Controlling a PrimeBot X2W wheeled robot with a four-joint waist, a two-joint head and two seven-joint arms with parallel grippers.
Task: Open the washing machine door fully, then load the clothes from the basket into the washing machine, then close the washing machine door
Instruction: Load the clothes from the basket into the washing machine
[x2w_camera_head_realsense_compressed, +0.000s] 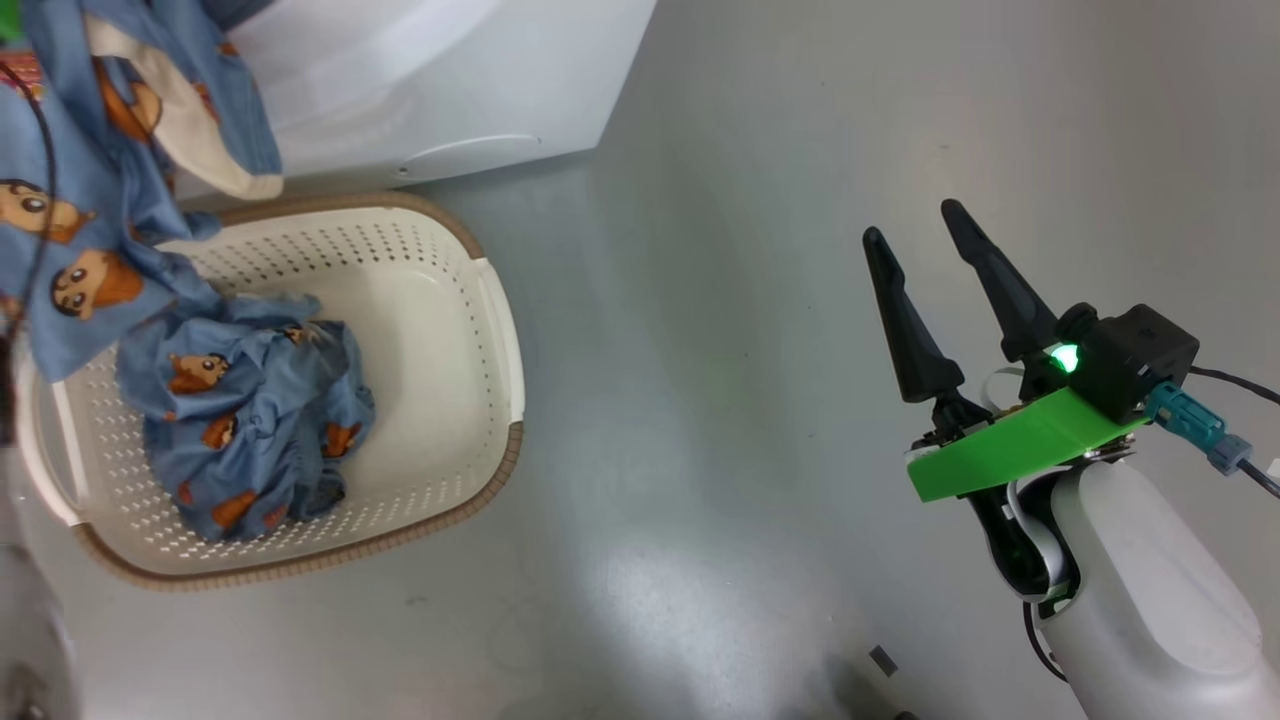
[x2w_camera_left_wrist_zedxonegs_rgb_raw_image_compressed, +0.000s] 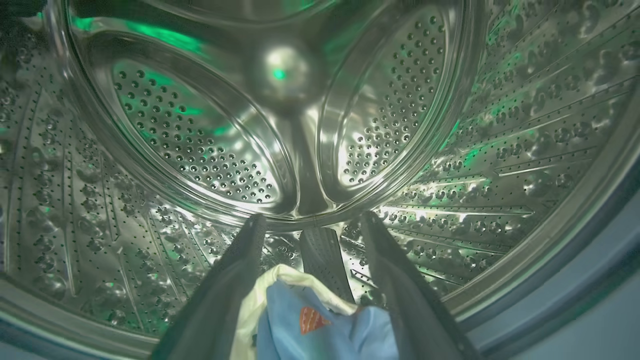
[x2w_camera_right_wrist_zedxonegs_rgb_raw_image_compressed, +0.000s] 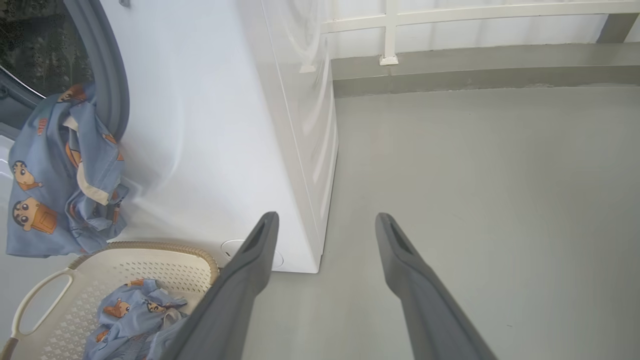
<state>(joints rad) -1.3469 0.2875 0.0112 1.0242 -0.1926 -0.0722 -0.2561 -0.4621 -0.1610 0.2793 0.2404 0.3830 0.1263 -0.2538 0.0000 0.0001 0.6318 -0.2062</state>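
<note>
Inside the steel drum (x2w_camera_left_wrist_zedxonegs_rgb_raw_image_compressed: 200, 140), we see our left gripper (x2w_camera_left_wrist_zedxonegs_rgb_raw_image_compressed: 310, 222) spread apart, a blue garment (x2w_camera_left_wrist_zedxonegs_rgb_raw_image_compressed: 320, 325) between its fingers (x2w_camera_left_wrist_zedxonegs_rgb_raw_image_compressed: 225, 290). Lower left in the head view, more clothes (x2w_camera_head_realsense_compressed: 250, 420) lie in the basket (x2w_camera_head_realsense_compressed: 500, 330); our right gripper (x2w_camera_head_realsense_compressed: 912, 222) gapes empty.

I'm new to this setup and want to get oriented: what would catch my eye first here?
The shiny steel drum, lit green, surrounds the left gripper, fingers apart, blue cloth between them. A bear-print garment hangs out of the washing machine's opening above the basket, which holds another crumpled garment.
</note>
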